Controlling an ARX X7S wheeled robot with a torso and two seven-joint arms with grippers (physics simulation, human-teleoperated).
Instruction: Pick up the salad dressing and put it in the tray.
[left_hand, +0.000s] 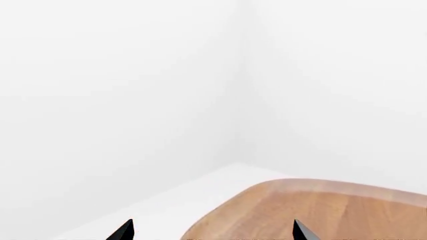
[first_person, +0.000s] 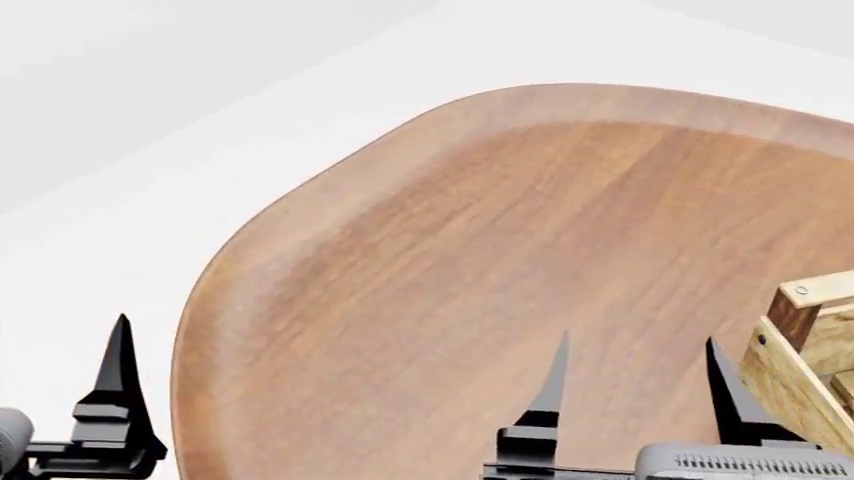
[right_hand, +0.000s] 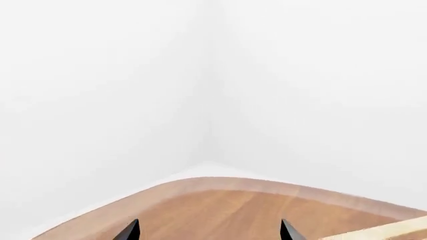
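Hovering right pincer (first_person: 634, 375) apart | left pincer (left_hand: 212, 229) apart | tray (first_person: 810, 350) corner beside right | wooden table (first_person: 441, 300) beneath

Both grippers, left (first_person: 120, 400) and right (first_person: 638, 395), have skinny black pointed fingers on blocky stepped mounts; the right sits on a grey ribbed housing.

Rounded wooden table (first_person: 454, 290) carries, seemingly, a tray (first_person: 807, 350) corner.

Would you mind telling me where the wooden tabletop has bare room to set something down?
The wooden tabletop is bare from its rounded far edge down to the right tool. The only crowded spot is the near right, where the tray sits by that tool. The left tool hangs off the table's left edge.
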